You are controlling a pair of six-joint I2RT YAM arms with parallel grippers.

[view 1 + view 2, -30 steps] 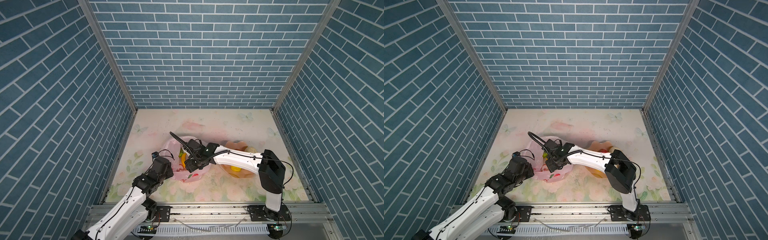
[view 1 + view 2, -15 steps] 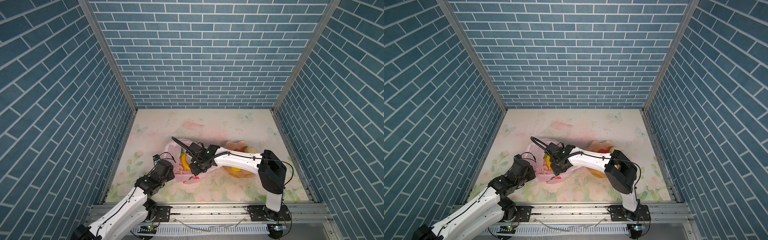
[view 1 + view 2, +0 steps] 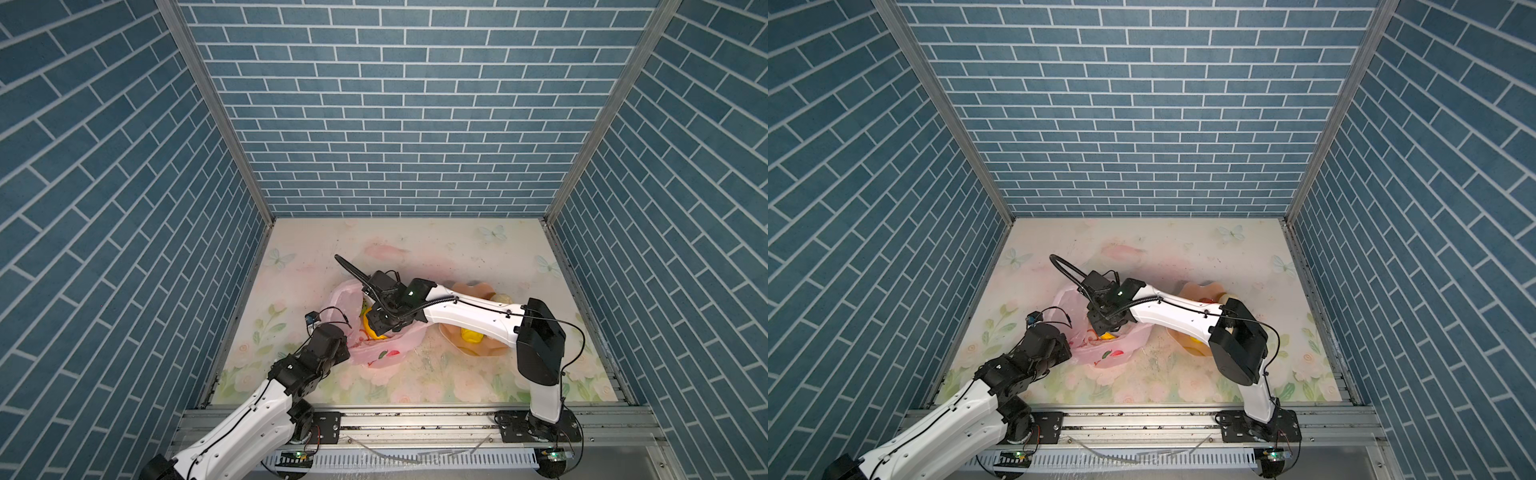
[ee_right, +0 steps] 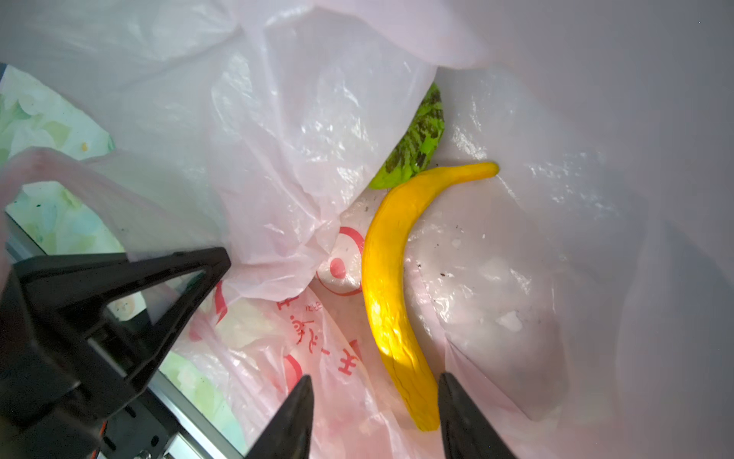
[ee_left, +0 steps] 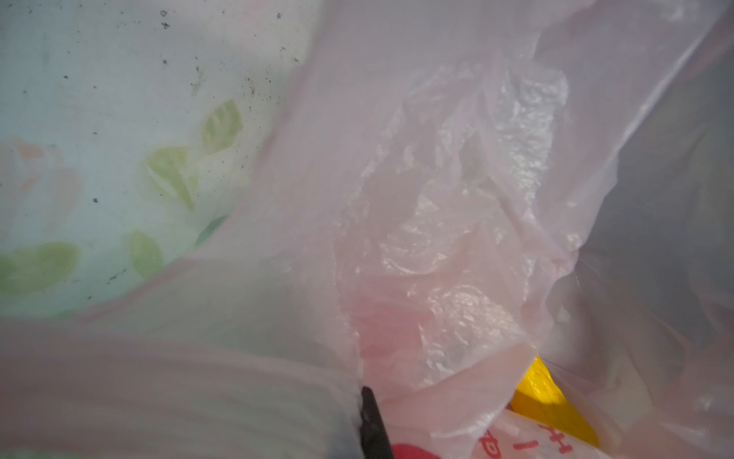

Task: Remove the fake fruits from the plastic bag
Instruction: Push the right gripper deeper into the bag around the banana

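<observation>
Your left gripper (image 5: 368, 403) pinches the bag (image 4: 278, 139) edge, jaws together. Your right gripper (image 4: 373, 401) reaches inside the bag, jaws apart astride the banana (image 4: 387, 286) end, with a green fruit (image 4: 421, 139) just beside the banana's other end.

both top views hang high over the front rail (image 3: 415, 420), facing down and toward the back wall (image 3: 399, 124), far from the plastic bag (image 3: 399, 348), which lies mid-floor in each; they share almost the whole scene. the left wrist camera is pressed close against the plastic bag's outer film, blurred. the right wrist camera looks closely down into the plastic bag's mouth onto the banana (image 4: 387, 286).
</observation>
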